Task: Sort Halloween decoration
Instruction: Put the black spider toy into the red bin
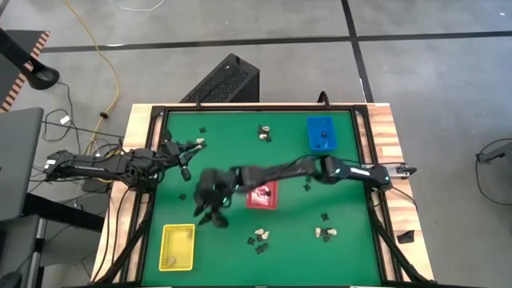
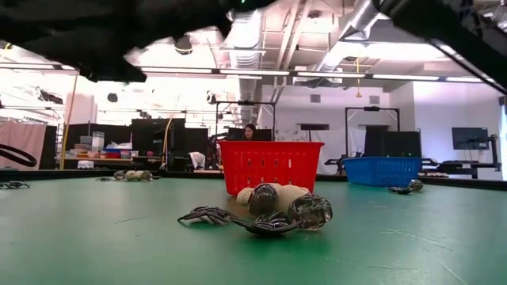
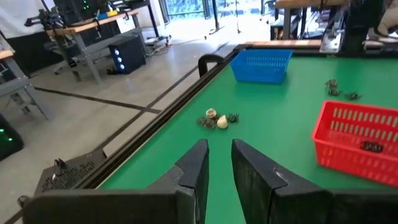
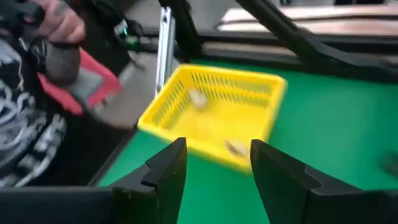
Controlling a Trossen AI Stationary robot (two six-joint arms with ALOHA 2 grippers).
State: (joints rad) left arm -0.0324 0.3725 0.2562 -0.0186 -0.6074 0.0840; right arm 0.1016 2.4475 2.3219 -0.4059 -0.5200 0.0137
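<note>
Small cream lumps and black shapes lie scattered on the green table: one cluster near the far edge, others near the near edge, and one close to the low camera. My right gripper is open and empty. It hovers left of the red tray and faces the yellow tray, which holds two cream pieces. My left gripper is slightly open and empty near the table's far-left corner, pointing toward the blue tray.
The red tray holds a black piece. Black rails and wooden strips edge the table. A person stands beyond the table's near edge by the yellow tray, holding something black. More single black pieces lie right of the red tray.
</note>
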